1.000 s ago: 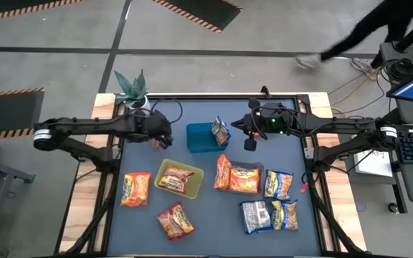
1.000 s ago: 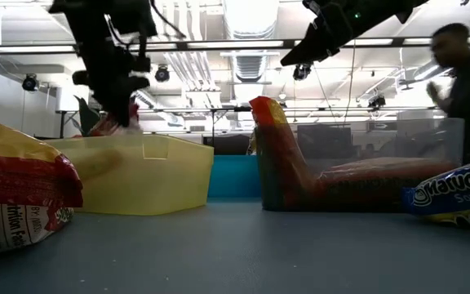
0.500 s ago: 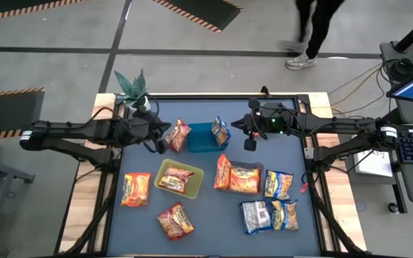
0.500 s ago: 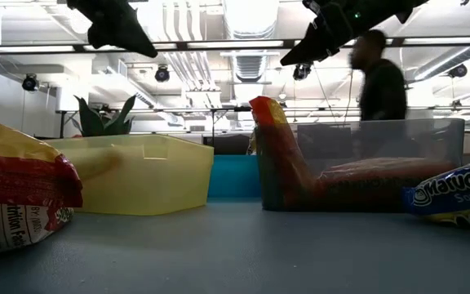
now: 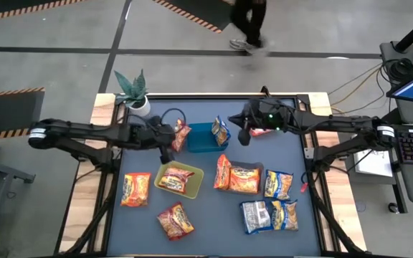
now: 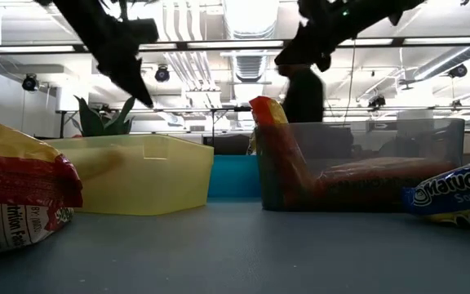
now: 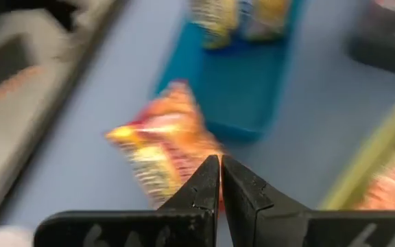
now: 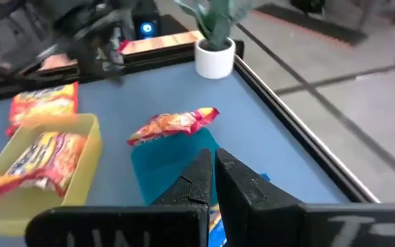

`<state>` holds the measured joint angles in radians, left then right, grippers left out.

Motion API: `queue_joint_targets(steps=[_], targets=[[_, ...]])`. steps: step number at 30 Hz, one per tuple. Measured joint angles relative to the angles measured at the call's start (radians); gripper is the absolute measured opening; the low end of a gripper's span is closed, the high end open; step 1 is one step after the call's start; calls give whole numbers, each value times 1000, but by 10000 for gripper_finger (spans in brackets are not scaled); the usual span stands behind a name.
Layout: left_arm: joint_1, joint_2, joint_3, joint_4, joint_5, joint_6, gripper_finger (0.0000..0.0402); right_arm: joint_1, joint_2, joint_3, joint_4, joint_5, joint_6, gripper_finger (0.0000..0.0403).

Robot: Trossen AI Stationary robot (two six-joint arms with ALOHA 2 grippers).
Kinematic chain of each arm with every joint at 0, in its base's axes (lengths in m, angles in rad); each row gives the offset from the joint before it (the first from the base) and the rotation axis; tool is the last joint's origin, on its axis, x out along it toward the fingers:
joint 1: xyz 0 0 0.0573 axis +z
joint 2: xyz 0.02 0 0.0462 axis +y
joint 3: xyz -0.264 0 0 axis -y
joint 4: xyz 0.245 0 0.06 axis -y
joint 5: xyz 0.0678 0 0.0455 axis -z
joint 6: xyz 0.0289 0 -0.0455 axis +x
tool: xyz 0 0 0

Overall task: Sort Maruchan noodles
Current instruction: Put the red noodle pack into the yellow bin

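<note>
Front edge of table: lying flat, an orange packet (image 5: pixel 175 221) at front left, a pale packet (image 5: pixel 255 214) and a blue-and-yellow packet (image 5: pixel 285 214) side by side at front right.
Middle row, left: lying flat on the mat, an orange packet (image 5: pixel 135 189), just beside the yellow tray (image 5: pixel 192 183).
Yellow tray: holding one red-orange packet (image 5: pixel 175 178).
Middle row, right: leaning upright, an orange packet (image 5: pixel 223 172); touching it, a flat orange packet (image 5: pixel 244 180); next to that, a blue-and-yellow packet (image 5: pixel 278 184).
Blue tray (image 5: pixel 201 141): sitting behind the yellow tray, holding a blue-and-yellow packet (image 5: pixel 221 131) propped at its right end.
Packet by blue tray: resting tilted against the blue tray's left side, red-orange packet (image 5: pixel 181 135), outside the tray, not gripped.
Left gripper (image 5: pixel 165 145): hovering just beside that red-orange packet, fingers pressed together, gripping nothing.
Right gripper (image 5: pixel 243 135): hanging over the mat just right of the blue tray, fingers pressed together, gripping nothing.
Back left corner: standing there, a potted plant (image 5: pixel 133 90).
Floor beyond table: walking past, a person (image 5: pixel 248 21) in dark clothes.
</note>
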<state>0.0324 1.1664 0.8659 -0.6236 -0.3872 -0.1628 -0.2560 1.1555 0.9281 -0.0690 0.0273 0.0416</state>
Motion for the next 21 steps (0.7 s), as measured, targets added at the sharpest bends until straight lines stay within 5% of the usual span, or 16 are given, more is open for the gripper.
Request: queue_joint_targets(steps=[4, 13, 21], targets=[[34, 2, -89, 116, 154, 83, 0, -28, 92, 51, -5, -2, 44, 9], [148, -39, -241, 211, 154, 104, 0, -121, 414, 433, -162, -200, 53, 9], [187, -28, -396, 466, 165, 158, 0, -158, 707, 846, -337, -217, 53, 9]])
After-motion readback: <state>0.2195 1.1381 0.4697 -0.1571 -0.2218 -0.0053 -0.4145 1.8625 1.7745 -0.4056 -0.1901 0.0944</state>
